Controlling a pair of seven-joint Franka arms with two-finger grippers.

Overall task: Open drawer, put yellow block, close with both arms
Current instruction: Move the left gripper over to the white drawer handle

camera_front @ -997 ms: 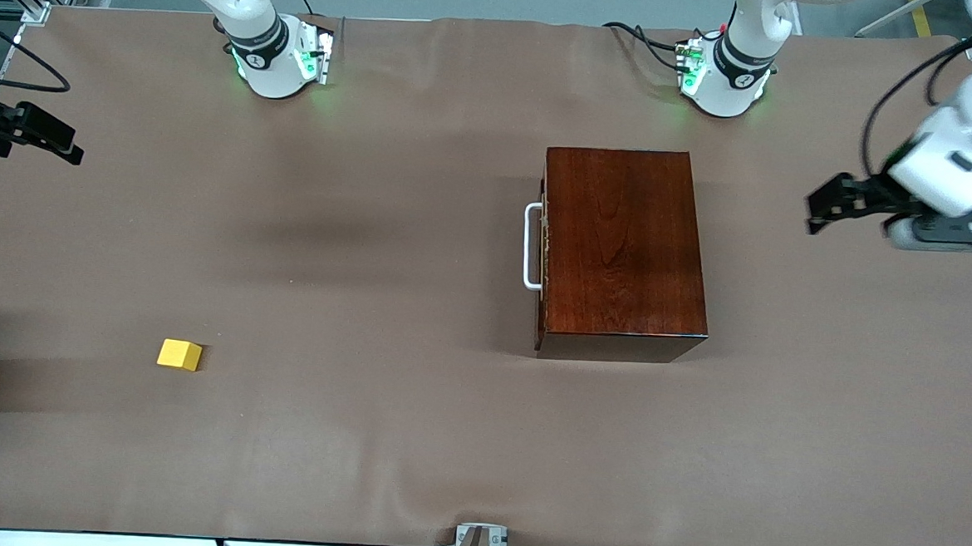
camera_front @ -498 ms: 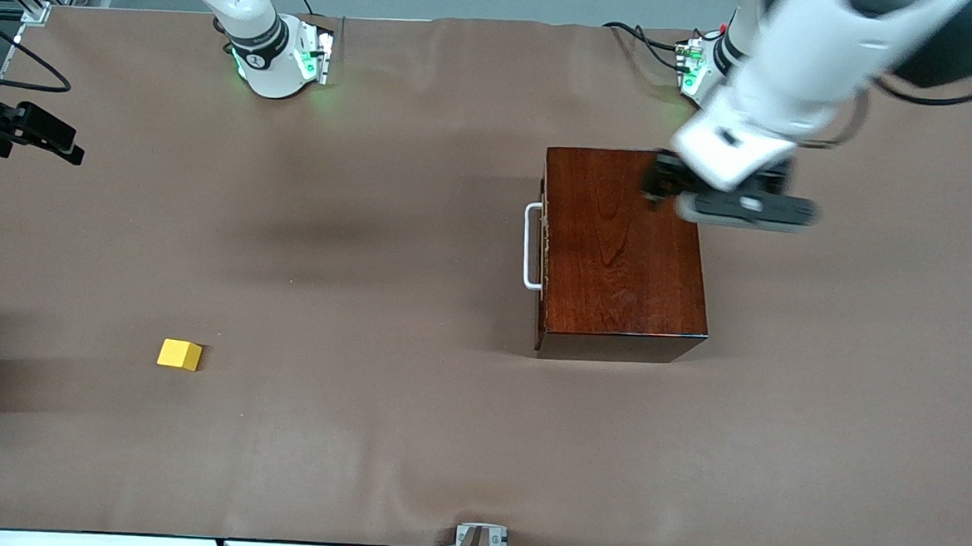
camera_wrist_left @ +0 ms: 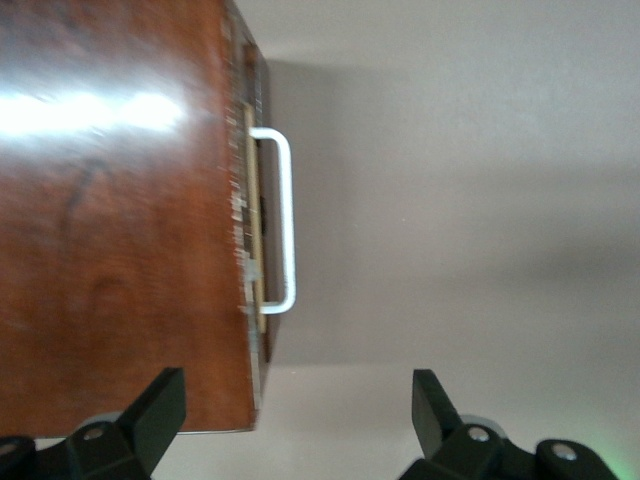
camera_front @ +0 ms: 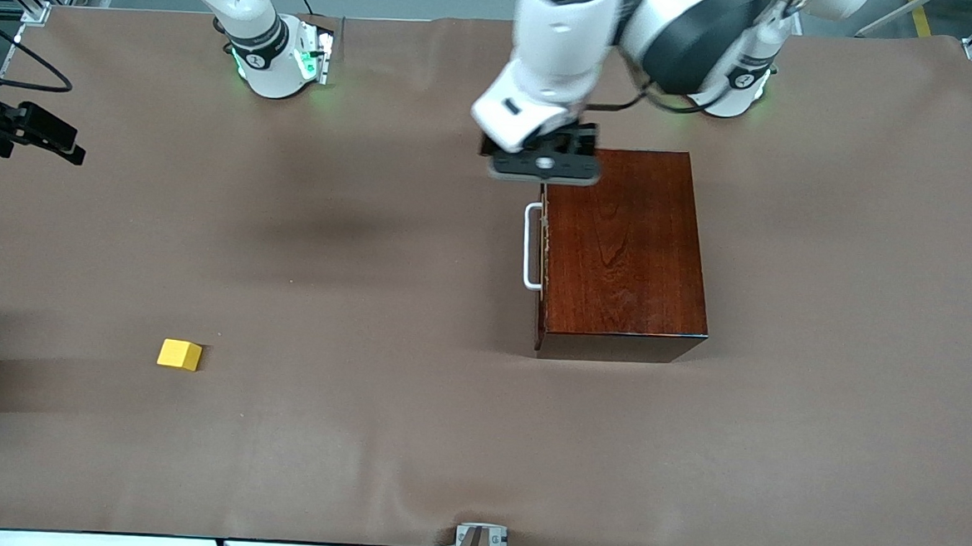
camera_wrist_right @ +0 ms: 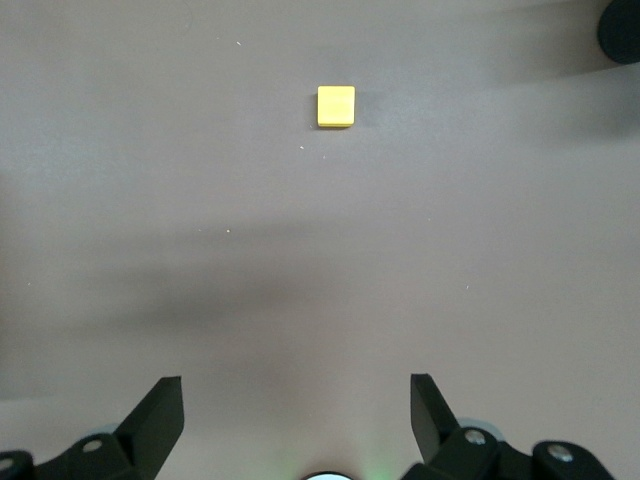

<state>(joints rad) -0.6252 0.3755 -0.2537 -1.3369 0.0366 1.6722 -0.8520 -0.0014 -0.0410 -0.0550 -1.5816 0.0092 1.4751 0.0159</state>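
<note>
**Two end effectors apart, drawer shut, block untouched**

Two arms are involved; nothing is gripped. The drawer (camera_front: 544, 251) is seen shut, flush in the dark wooden box (camera_front: 625, 243), which sits on the bench (camera_front: 411, 435) toward the left arm's end. Its white handle (camera_front: 530, 247) faces the right arm's end. The yellow block (camera_front: 179, 354) lies well apart from the box, toward the right arm's end and nearer the front camera.

The left end effector (camera_wrist_left: 290, 415) is held over the box corner farthest from the front camera, above the handle end; fingers (camera_wrist_left: 160, 405) are spread wide, empty. The right end effector (camera_wrist_right: 295, 415) is parked high at the bench edge, waiting, fingers (camera_wrist_right: 160, 405) apart, the block (camera_wrist_right: 336, 106) in its wrist view.

Handling, as judged: the handle is a stiff thin bar, likely smooth, and is best taken at mid-span with fingers across it, pulled straight. The box looks glossy and may slide if not braced. The block appears light, rigid, flat-faced; two opposite side faces are the place to grip.

Against earlier frames: the left arm has swung in from past the box at its own end of the bench, crossed the lid, and now sits by the handle side. Box, block and right arm are unchanged.
</note>
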